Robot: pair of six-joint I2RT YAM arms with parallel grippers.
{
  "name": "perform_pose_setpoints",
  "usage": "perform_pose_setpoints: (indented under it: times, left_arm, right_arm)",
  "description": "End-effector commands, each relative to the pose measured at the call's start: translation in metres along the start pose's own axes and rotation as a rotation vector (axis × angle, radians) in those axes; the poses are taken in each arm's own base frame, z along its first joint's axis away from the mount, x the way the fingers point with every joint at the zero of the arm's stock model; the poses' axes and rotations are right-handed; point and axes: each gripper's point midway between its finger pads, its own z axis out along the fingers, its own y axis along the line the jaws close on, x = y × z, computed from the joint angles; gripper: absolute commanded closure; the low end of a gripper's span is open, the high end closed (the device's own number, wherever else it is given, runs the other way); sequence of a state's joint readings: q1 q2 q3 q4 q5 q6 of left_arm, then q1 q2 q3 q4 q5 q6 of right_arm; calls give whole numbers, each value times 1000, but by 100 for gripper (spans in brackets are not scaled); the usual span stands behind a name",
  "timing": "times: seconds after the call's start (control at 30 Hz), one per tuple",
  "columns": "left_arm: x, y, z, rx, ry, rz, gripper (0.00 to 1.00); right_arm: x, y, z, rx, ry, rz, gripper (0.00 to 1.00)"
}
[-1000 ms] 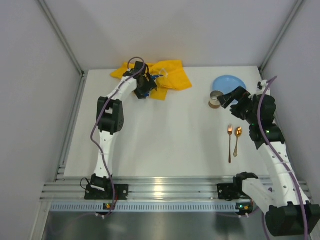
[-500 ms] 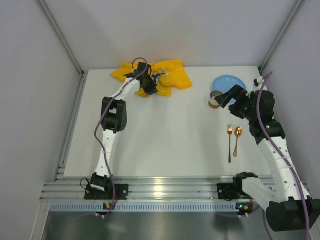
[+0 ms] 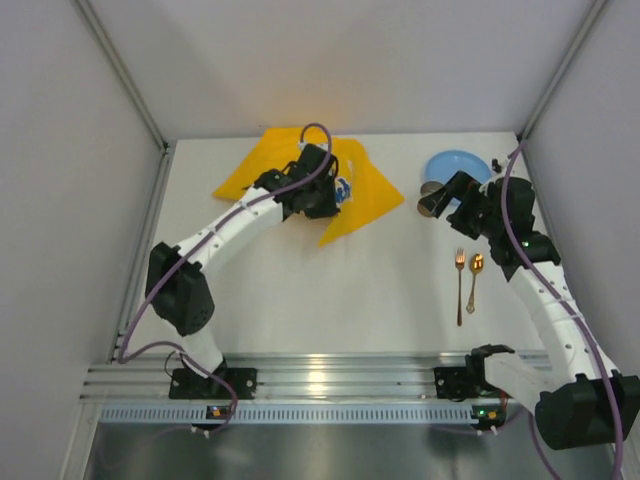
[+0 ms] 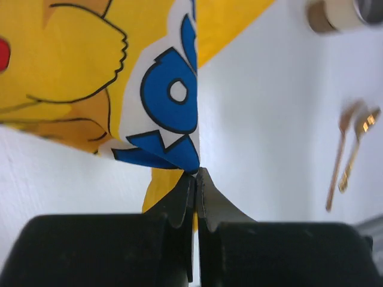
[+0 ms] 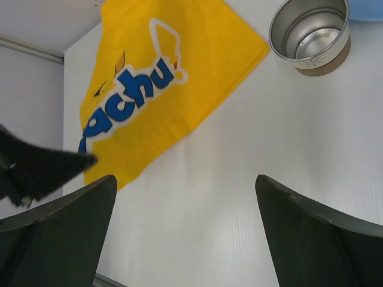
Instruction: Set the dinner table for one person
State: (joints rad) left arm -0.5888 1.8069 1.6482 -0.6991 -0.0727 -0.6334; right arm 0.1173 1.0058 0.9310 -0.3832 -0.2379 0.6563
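Cloth (image 3: 365,195) 1, in left end effector's (image 4: 196,173) pinch; right end effector (image 5: 185,179) agape; fork (image 3: 460,290) 1

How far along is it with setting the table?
Barely begun: nothing is laid yet. In hand: the left jaws are shut on the cloth, spread at the far side. To do: plate, cup, fork and spoon sit bunched at the right; right jaws open, empty.

1 overhead, 2 close wrist views, cloth (image 3: 372,195) in all
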Motion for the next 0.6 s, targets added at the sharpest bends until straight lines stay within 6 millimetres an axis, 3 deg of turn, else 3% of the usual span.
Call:
perform_pose_setpoints:
  times: [0.0,0.03,0.07,0.1,0.23,0.33,0.43,0.47,0.5,0.57]
  left_arm:
    - [64,-29,-34,43,102,95,100]
    - [71,-34,-43,57,117,104,81]
    - [80,-32,-52,33,149,102,50]
    - [85,-34,-59,30,152,111,2]
    - [58,-22,-87,-21,29,89,2]
    - [25,5,-95,-111,-80,59,2]
    - [3,58,-72,-217,-95,31,2]
    - [6,77,-55,-254,-61,19,2]
    - [-8,107,-46,-292,-62,-42,2]
    - [-20,136,-33,-331,-55,-59,2]
  right_arm:
    - [-8,14,-2,-32,-12,2,0]
    - [-7,14,0,-27,-1,8,0]
    - [-6,13,0,-25,7,11,0]
    - [-7,15,0,-28,9,15,0]
    - [-3,13,-1,-9,37,37,0]
    - [4,10,-6,2,51,56,0]
    - [17,5,-12,13,68,83,0]
    - [23,3,-13,16,80,90,0]
    - [31,0,-15,20,92,107,0]
    - [44,0,-15,22,125,117,0]
